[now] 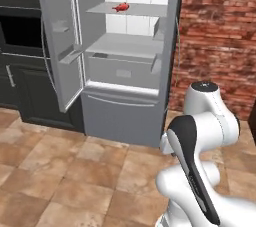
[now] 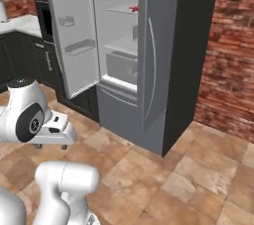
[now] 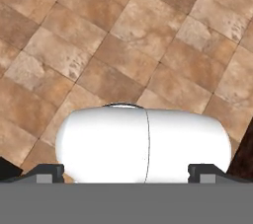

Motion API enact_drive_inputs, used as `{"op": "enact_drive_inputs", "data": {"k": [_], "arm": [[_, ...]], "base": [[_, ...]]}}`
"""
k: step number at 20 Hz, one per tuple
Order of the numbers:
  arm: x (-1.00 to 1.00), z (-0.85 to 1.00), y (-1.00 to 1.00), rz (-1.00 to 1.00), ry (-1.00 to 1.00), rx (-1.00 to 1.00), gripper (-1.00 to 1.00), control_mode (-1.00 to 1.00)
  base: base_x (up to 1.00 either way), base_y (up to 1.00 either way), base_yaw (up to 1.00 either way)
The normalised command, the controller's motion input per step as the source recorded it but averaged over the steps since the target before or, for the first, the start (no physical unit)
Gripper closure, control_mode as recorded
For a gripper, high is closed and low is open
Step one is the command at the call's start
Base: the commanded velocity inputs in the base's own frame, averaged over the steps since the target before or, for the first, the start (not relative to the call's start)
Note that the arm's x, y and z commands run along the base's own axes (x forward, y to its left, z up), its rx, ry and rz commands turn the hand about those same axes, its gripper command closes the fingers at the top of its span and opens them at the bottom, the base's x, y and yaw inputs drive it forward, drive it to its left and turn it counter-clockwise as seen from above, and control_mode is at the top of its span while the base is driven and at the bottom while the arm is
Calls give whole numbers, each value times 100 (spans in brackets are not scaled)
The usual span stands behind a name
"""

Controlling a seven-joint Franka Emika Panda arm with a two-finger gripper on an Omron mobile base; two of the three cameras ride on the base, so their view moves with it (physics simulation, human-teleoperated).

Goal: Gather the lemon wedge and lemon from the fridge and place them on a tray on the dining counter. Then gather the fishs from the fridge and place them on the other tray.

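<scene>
The fridge (image 1: 120, 113) stands with its left door (image 1: 62, 46) swung wide open and its right door (image 2: 154, 70) open too. One red-orange fish (image 1: 121, 7) lies on an upper white shelf, and its edge peeks past the open right door (image 2: 133, 8). My gripper (image 3: 126, 172) is open and empty, its fingertips (image 3: 49, 171) far apart. It points down at the tiled floor, low and well short of the fridge. The lemon, the lemon wedge, both trays and the dining counter are out of view.
A dark cabinet with a built-in oven (image 1: 22, 31) stands left of the open left door. A red brick wall (image 1: 220, 36) runs right of the fridge. A white-topped counter (image 2: 20, 23) sits at far left. Brown floor tiles (image 1: 75, 171) lie between me and the fridge.
</scene>
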Motion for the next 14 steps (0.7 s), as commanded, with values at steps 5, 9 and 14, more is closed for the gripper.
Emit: {"op": "enact_drive_inputs", "data": {"k": [5,9,14], "arm": [[0,0,0,0,0,0,-100,100],[0,0,0,0,0,0,-100,100],[0,0,0,0,0,0,-100,100]], "base": [[100,49,-22],[97,55,-25],[84,51,-30]]}}
